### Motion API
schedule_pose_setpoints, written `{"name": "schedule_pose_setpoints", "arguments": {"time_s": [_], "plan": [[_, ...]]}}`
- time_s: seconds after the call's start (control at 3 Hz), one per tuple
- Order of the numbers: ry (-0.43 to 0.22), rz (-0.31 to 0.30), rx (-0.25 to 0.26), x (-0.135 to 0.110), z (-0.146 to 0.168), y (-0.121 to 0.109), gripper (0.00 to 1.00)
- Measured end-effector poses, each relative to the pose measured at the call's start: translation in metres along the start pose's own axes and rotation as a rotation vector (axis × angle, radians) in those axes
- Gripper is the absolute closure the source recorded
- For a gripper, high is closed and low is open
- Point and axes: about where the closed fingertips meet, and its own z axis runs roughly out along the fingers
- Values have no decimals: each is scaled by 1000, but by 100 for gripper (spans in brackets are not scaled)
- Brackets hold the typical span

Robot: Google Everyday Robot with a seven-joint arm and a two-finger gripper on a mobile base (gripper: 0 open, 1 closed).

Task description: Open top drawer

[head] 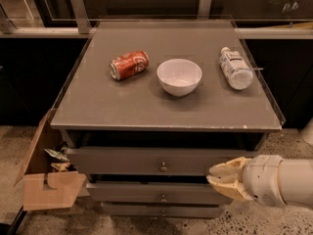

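Big grey cabinet (98, 106) fills the scene, flat matte top with a clear raised rim along its sides. Right under the near edge sits the top drawer (122, 160), a wide grey slab front, smooth and plain, and by the look of it not yet pulled out. Two slimmer drawers (127, 192) stack below it.

In from the right comes the gripper (211, 176), cream-coloured on a fat white wrist, level with the top drawer's right end and just beside the front. Released or clenched? I cannot tell from this angle. It holds nothing that I can see.

A torn cardboard box (49, 192) slumps at the near left. On top are a glossy white bowl (179, 76), a clear plastic bottle (235, 68) lying far right, and a dented red can (129, 65) on its side.

The target is that small round metal knob (163, 167) at the drawer's centre, left of the gripper. My read: slide left, centre on it, pinch squarely, because round metal will slip, then pull straight towards the near side.
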Motion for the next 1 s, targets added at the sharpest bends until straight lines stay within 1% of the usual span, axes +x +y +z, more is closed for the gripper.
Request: {"name": "schedule_pose_setpoints", "arguments": {"time_s": [0.33,0.67,1.0], "plan": [[-36,-4,27,-3,6,-1,87],[-120,-34,98,-10,21,-11,100],[-193,-82,158,-19,40,-29,100]]}}
